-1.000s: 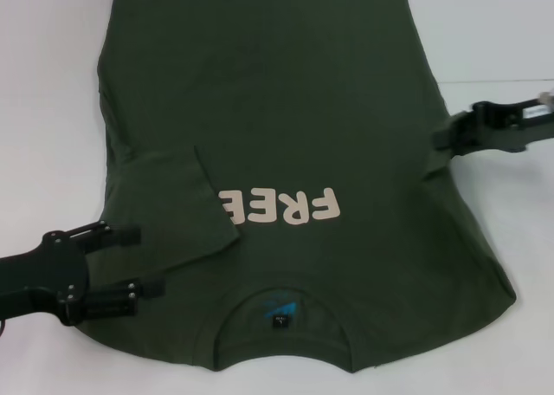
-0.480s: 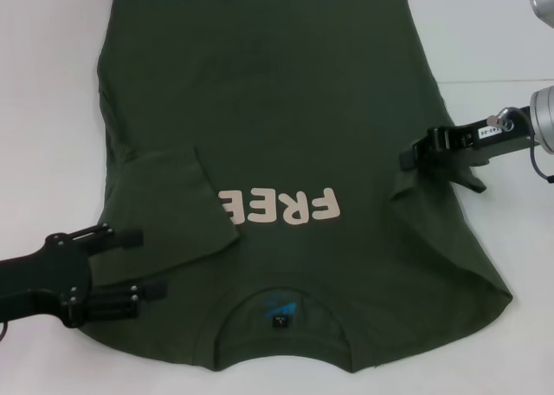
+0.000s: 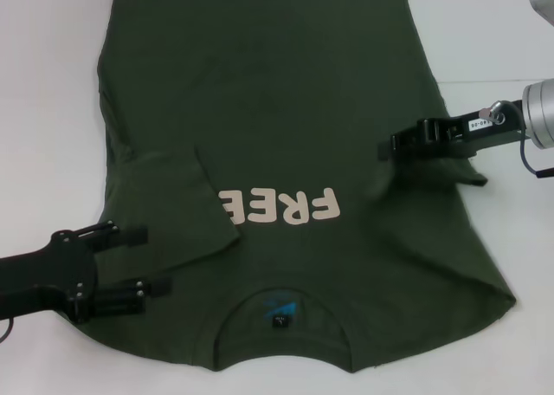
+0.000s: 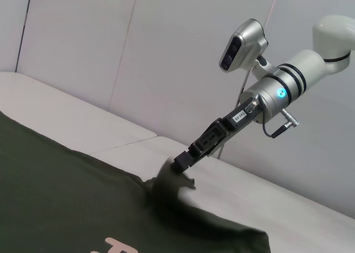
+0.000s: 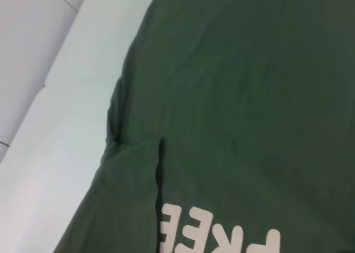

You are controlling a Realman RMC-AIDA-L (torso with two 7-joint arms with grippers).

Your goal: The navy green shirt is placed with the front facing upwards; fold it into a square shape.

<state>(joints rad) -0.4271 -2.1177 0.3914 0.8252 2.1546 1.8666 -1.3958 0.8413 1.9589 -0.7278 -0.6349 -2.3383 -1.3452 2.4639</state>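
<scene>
Folding the right side inward: right gripper (image 3: 387, 146) at the shirt (image 3: 286, 109) edge, lifted off the worktop (image 3: 52, 83). Left gripper (image 3: 154, 261) gaping, empty, over folded sleeve. Next: lay flat.

You cannot see the far hem of the navy green shirt (image 3: 286, 109): the head view's top edge cuts it off. The folded-in left sleeve (image 3: 177, 209) covers the end of the cream lettering (image 3: 281, 206), so you read only "FREE" upside down. The neck label (image 3: 279, 311) is too small for you to read its print. The right gripper (image 3: 385, 148) is raised above the table at the shirt's side edge, but you cannot tell how its fingertips stand. The right wrist view crops the shirt on three sides and cuts the lettering at its lower edge.
</scene>
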